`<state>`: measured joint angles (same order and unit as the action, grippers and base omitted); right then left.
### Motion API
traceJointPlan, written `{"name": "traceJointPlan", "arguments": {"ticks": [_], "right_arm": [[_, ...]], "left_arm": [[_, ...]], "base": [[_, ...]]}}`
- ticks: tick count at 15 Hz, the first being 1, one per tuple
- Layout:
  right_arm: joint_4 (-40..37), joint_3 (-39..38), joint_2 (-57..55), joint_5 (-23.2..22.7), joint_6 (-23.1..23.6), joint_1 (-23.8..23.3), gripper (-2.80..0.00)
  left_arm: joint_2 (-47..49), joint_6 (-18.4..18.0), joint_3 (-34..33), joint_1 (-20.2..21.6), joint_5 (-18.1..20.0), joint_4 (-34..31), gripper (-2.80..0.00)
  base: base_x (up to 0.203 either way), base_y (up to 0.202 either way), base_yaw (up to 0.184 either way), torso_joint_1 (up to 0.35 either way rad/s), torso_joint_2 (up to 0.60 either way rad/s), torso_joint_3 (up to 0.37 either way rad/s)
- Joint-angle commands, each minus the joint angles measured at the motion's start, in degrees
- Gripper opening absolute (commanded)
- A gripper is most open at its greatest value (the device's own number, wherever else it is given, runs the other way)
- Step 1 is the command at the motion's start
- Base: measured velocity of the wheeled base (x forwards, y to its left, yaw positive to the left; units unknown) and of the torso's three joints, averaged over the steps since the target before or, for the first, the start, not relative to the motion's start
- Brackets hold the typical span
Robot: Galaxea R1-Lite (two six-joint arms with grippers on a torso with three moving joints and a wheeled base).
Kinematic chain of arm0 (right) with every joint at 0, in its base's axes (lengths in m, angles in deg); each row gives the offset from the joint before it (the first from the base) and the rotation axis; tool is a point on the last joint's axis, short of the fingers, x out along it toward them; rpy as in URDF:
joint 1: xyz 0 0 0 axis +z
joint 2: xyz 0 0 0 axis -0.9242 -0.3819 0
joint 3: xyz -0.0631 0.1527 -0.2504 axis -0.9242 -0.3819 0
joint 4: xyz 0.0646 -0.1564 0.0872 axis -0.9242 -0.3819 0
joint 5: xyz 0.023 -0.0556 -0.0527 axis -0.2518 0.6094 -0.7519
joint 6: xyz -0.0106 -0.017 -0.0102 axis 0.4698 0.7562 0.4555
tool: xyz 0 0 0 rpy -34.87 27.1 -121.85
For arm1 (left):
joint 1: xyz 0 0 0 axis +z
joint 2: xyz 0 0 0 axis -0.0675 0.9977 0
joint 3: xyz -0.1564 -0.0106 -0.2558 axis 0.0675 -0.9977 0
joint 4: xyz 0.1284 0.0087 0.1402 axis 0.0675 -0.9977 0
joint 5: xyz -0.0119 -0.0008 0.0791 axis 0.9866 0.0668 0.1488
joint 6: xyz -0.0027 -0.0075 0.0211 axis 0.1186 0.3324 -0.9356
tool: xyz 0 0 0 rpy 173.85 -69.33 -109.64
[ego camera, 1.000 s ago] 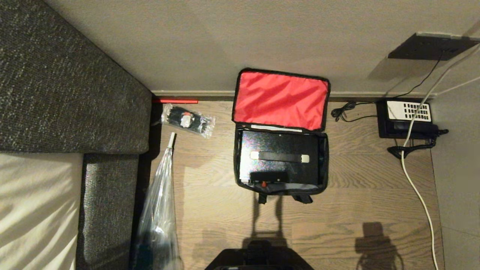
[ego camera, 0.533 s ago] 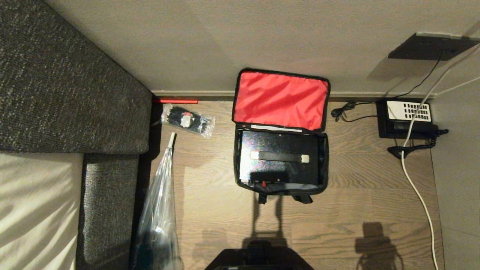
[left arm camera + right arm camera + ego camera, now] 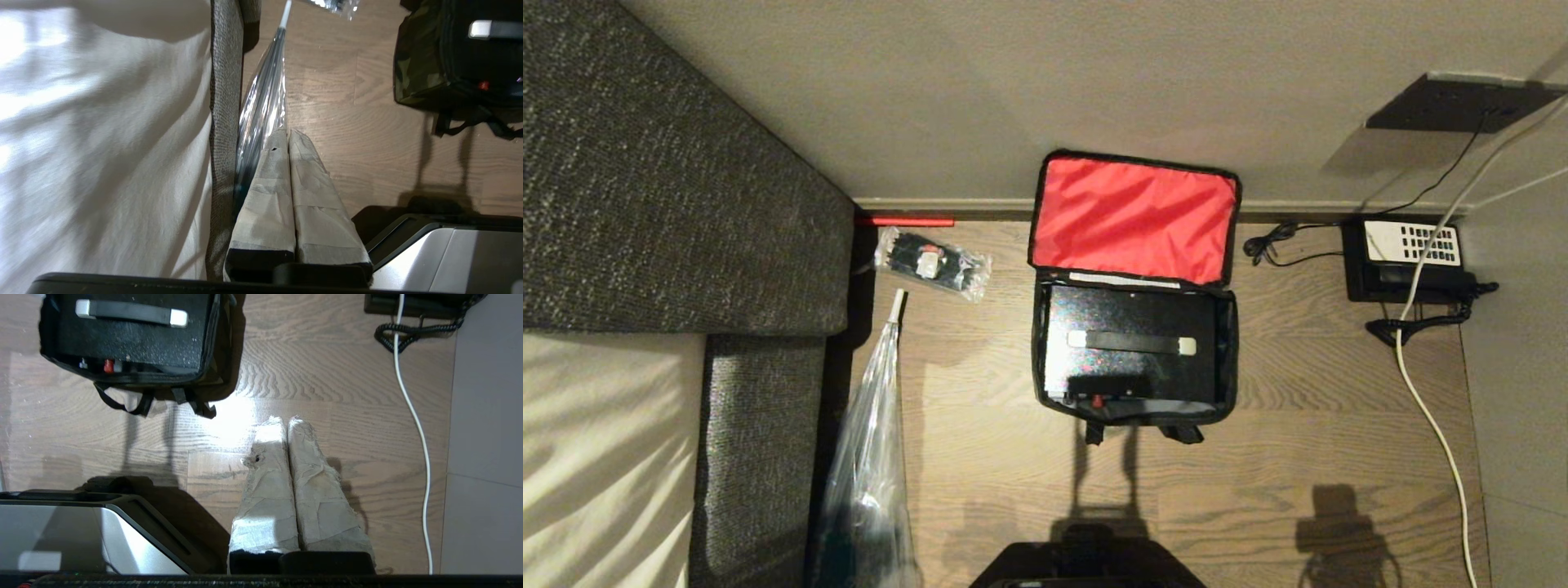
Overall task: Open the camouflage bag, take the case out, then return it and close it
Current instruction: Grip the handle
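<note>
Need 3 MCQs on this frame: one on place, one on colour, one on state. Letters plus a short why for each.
1. Where is the case?
A. inside the bag
B. on the sofa
C. beside the phone

2. What colour is the bag's lid lining?
A. blue
B. red
C. white

3. How is the right gripper?
A. open over the case
B. shut on a strap
C. shut, holding nothing

Key: 1 A, the case's black top and handle show within the bag's walls. 2 B, the raised lid shows bright red fabric. 3 C, its taped fingers meet over bare floor, clear of the bag.
</note>
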<state>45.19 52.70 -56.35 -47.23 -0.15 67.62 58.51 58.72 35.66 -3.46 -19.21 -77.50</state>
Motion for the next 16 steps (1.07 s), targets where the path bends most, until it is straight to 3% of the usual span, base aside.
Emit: {"name": "traceJointPlan", "arguments": {"ticks": [1, 16], "right_arm": [[0.0, 0.0, -0.2, 0.0, 0.0, 0.0, -2.8], [0.0, 0.0, -0.2, 0.0, 0.0, 0.0, -2.8]], "left_arm": [[0.0, 0.1, 0.0, 0.0, 0.1, 0.1, -2.8], [0.0, 0.3, 0.0, 0.0, 0.3, 0.0, -2.8]], "base": [[0.0, 0.0, 0.0, 0.001, 0.0, 0.111], [0.0, 0.0, 0.0, 0.002, 0.0, 0.194]]}}
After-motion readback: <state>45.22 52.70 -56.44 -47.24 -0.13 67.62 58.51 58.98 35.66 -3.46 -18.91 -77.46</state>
